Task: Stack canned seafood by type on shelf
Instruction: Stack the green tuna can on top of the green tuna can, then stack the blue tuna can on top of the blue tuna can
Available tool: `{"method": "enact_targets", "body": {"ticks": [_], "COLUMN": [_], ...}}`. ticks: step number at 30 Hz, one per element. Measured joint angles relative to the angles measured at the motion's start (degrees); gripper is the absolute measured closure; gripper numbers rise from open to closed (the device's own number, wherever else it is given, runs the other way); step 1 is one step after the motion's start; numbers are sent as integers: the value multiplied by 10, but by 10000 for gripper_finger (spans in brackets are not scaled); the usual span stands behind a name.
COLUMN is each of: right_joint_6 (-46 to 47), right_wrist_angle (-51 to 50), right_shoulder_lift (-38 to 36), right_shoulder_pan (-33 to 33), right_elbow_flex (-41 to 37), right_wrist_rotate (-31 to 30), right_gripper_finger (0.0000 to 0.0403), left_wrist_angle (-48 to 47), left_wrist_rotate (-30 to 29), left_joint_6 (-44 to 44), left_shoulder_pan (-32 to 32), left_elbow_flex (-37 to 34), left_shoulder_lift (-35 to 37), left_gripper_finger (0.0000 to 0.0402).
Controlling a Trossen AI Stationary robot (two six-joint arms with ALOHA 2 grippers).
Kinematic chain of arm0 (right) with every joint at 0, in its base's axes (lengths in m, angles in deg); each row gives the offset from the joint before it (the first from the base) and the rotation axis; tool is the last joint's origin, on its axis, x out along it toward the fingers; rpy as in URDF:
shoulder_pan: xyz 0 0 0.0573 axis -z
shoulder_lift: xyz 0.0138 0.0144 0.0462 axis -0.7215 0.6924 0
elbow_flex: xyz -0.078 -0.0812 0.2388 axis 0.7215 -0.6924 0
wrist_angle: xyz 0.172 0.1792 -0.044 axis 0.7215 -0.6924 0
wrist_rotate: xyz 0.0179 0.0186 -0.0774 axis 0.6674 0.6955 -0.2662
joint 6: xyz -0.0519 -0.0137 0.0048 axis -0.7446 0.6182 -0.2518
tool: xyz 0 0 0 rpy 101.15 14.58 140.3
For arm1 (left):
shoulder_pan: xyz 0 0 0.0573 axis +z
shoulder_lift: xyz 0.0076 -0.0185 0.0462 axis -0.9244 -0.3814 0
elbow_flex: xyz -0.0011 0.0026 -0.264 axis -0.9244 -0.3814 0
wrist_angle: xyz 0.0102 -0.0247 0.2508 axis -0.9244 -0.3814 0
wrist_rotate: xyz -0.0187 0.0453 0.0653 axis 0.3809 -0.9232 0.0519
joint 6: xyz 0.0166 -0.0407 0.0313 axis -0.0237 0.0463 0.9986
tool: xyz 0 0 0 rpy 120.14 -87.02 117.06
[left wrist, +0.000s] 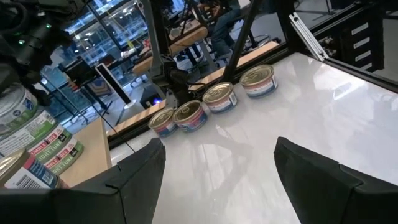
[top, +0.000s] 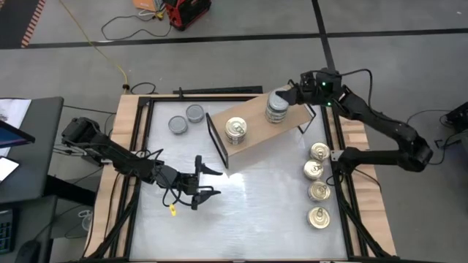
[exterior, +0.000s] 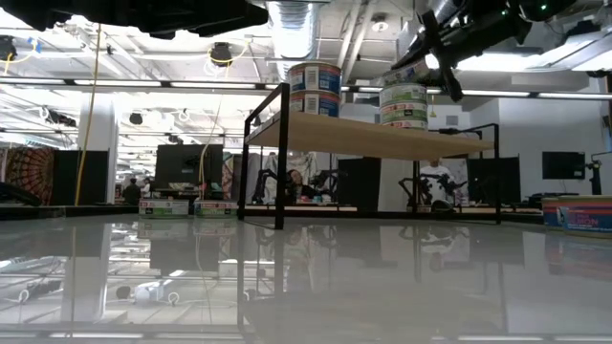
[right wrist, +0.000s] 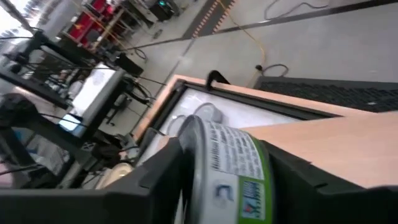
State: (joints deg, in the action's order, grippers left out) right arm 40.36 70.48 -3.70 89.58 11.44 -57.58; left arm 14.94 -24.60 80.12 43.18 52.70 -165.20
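The shelf (top: 256, 142) is a tan board on a black frame at the table's middle. On it stand a stack of gold-lidded tins (top: 235, 130) and a stack of green-labelled, grey-topped tins (top: 276, 109). My right gripper (top: 284, 97) is at the top of the grey-topped stack, opening around the uppermost tin (right wrist: 227, 165). In the low view that tin (exterior: 405, 78) sits tilted above the stack. My left gripper (top: 210, 183) hovers open over the bare table in front of the shelf, holding nothing. My right gripper has the top tin between its two fingers, one at the lid and one at the bottom. The fingers come nearly level from the table's far right side. The tin is tilted, lid (right wrist: 193, 140) turned aside, over the stack; whether its bottom rests there is hidden.
Two grey-topped tins (top: 186, 120) sit on the table left of the shelf. Several gold-lidded tins (top: 317, 183) stand in a row along the right edge, also seen in the left wrist view (left wrist: 211, 102). Free white tabletop (top: 256, 219) lies near the front edge.
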Motion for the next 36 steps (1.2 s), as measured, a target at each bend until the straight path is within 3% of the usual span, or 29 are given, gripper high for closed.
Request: {"method": "enact_targets", "body": {"ticks": [7, 18, 26, 31, 36], "right_joint_6": [-13, -58, -112, -155, -118], "right_wrist_angle": [-8, -65, -167, -255, -339], "right_shoulder_lift": [0, 0, -30, -77, -97], "right_shoulder_pan": [-1, 7, 4, -79, -224], "right_elbow_flex": [-1, 44, 82, 86, 85], "right_wrist_rotate": [0, -11, -90, -141, -276], "right_gripper_finger": [124, 117, 116, 116, 116], "left_wrist_angle": [0, -8, -12, -44, -64], "left_wrist_rotate": [0, 0, -1, 7, 23], "left_joint_6": [-1, -2, -1, -6, -4], "left_shoulder_pan": [0, 0, 0, 0, -1], "left_elbow_flex": [0, 0, 0, 1, 1], "left_shoulder_lift": [0, 0, 0, 0, 6], "left_gripper_finger": [111, 111, 111, 111, 111]}}
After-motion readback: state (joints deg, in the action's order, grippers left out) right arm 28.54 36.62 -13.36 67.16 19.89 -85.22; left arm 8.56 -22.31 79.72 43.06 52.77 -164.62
